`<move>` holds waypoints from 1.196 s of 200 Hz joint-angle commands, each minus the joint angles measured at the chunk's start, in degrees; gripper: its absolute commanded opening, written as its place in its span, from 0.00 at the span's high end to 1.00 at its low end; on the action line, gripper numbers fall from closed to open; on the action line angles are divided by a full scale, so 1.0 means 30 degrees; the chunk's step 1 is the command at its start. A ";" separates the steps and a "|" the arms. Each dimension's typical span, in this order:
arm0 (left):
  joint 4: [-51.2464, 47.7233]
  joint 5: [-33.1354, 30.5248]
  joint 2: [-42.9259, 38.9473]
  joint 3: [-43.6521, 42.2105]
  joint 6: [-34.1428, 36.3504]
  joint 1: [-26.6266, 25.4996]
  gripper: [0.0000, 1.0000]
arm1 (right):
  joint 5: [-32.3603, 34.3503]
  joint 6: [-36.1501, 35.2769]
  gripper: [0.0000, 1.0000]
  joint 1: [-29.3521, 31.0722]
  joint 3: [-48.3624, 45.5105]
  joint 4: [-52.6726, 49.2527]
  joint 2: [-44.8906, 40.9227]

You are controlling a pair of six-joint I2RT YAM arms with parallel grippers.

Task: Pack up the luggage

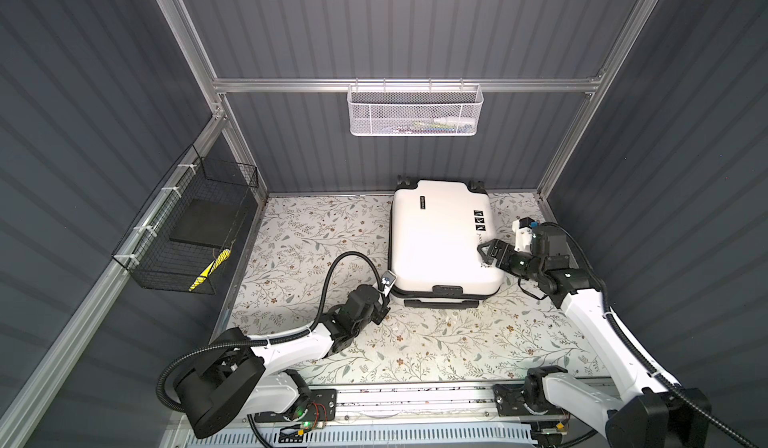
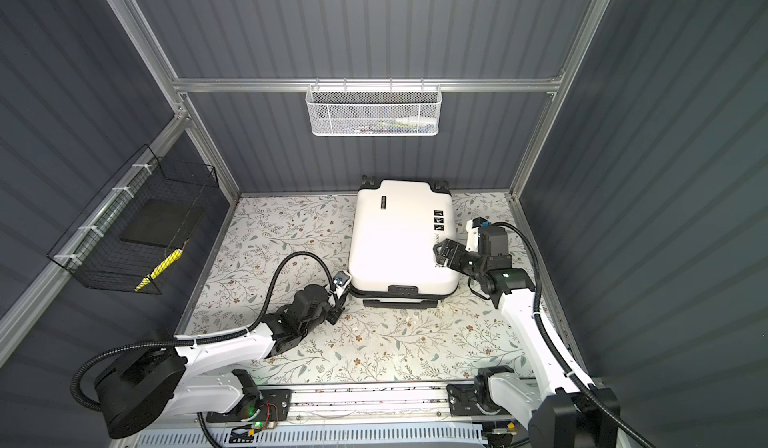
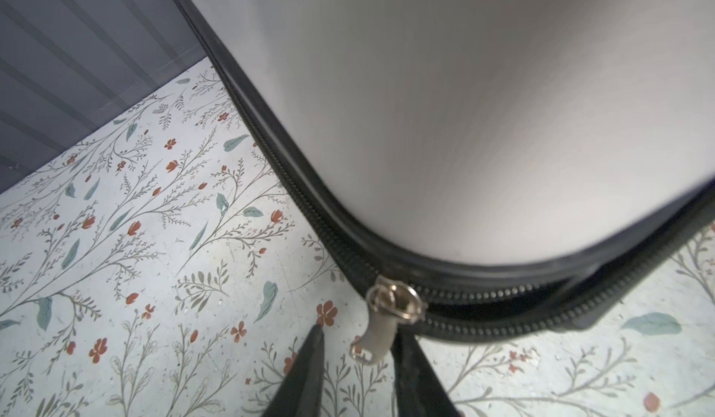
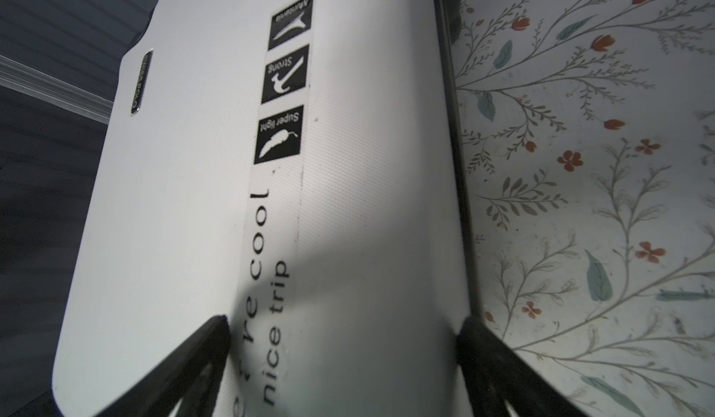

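- Two wall baskets are the giveaway here. The white mesh basket [image 1: 413, 111] on the back rail has some small bits in it, too small to make out. The black wire basket [image 1: 166, 254] on the side wall holds a dark flat slab [image 1: 199, 221] and a yellow thing [image 1: 208, 271]. So nothing looks packed yet, though the inside of the case is hidden.
- As for the small glossy white hard-shell luggage [image 1: 440, 238] with black trim, it lies flat on the floral-print surface [image 1: 316, 234]. Its wheels are toward the back wall, the handle end is toward the robot, and the lid is down.
- Its zip isn't fully shut tbh. In the left wrist view the silver zipper slider [image 3: 394, 301] sits at the near corner. The teeth are meshed on one side of it and gape apart on the other, with a dark slit showing.
- Down at that corner is the left hand [image 3: 360, 334], fingers part way apart with the little metal pull tab [image 3: 373, 337] hanging between them. It doesn't look pinched yet.
- Over by the black script, the right hand [image 4: 344, 318] is spread wide across the lid's right edge. One finger is above the white shell and the other is past the rim. Can't tell whether it actually presses on the lid.
- Best guess on progress is early days. The step in hand looks like grabbing the tab to run the zip, but which way it's meant to go can't be told from this.
- What's probably left is pretty much everything: open the lid, move the basket stuff in, then close and zip up.
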 commanded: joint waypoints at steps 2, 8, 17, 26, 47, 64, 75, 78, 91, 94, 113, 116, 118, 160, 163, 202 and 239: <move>0.1399 0.0211 0.0445 0.0106 0.1125 -0.0061 0.71 | 0.0112 -0.0748 0.08 0.0257 -0.0869 -0.1909 0.0646; 0.1447 0.0203 0.0563 0.0155 0.1198 -0.0061 0.73 | 0.0092 -0.0739 0.08 0.0256 -0.0869 -0.1900 0.0690; 0.1531 0.0235 0.0739 0.0244 0.1324 -0.0054 0.75 | 0.0111 -0.0711 0.08 0.0256 -0.0898 -0.1873 0.0719; 0.1663 0.0244 0.0892 0.0303 0.1460 -0.0065 0.76 | 0.0097 -0.0715 0.08 0.0256 -0.0924 -0.1879 0.0720; 0.1872 0.0241 0.1172 0.0487 0.1737 -0.0047 0.78 | 0.0178 -0.0757 0.08 0.0256 -0.1016 -0.1835 0.0709; 0.1940 0.0250 0.1420 0.0718 0.1948 -0.0033 0.80 | 0.0212 -0.0719 0.08 0.0273 -0.1060 -0.1802 0.0715; 0.1986 0.0205 0.1542 0.0826 0.2050 -0.0039 0.82 | 0.0229 -0.0727 0.08 0.0257 -0.1103 -0.1767 0.0713; 0.1993 0.0158 0.1597 0.0858 0.2094 -0.0040 0.83 | 0.0229 -0.0711 0.08 0.0256 -0.1103 -0.1735 0.0712; 0.1934 -0.0093 0.1664 0.0984 0.2126 -0.0019 0.84 | 0.0294 -0.0749 0.08 0.0258 -0.1133 -0.1744 0.0720; 0.1950 -0.0143 0.1664 0.0977 0.2126 -0.0037 0.84 | 0.0289 -0.0740 0.08 0.0256 -0.1155 -0.1754 0.0713; 0.1828 -0.0783 0.1750 0.1091 0.1950 -0.0023 0.83 | 0.0337 -0.0739 0.08 0.0256 -0.1191 -0.1731 0.0706; 0.1790 -0.0918 0.1726 0.1089 0.1877 -0.0037 0.82 | 0.0345 -0.0738 0.08 0.0256 -0.1191 -0.1727 0.0719; 0.1808 -0.0999 0.1723 0.1104 0.1829 -0.0032 0.81 | 0.0346 -0.0738 0.08 0.0256 -0.1191 -0.1711 0.0720; 0.1318 -0.2163 0.1637 0.1230 0.0905 -0.0003 0.70 | 0.0347 -0.0746 0.08 0.0260 -0.1277 -0.1647 0.0716; 0.1360 -0.2240 0.1635 0.1212 0.0831 -0.0009 0.69 | 0.0347 -0.0747 0.08 0.0257 -0.1279 -0.1639 0.0712; 0.1057 -0.2910 0.1666 0.1485 0.0606 -0.0010 0.74 | 0.0345 -0.0738 0.08 0.0259 -0.1309 -0.1604 0.0719; 0.0705 -0.3048 0.1285 0.1604 0.0471 0.0158 0.80 | 0.0376 -0.0724 0.08 0.0258 -0.1393 -0.1571 0.0713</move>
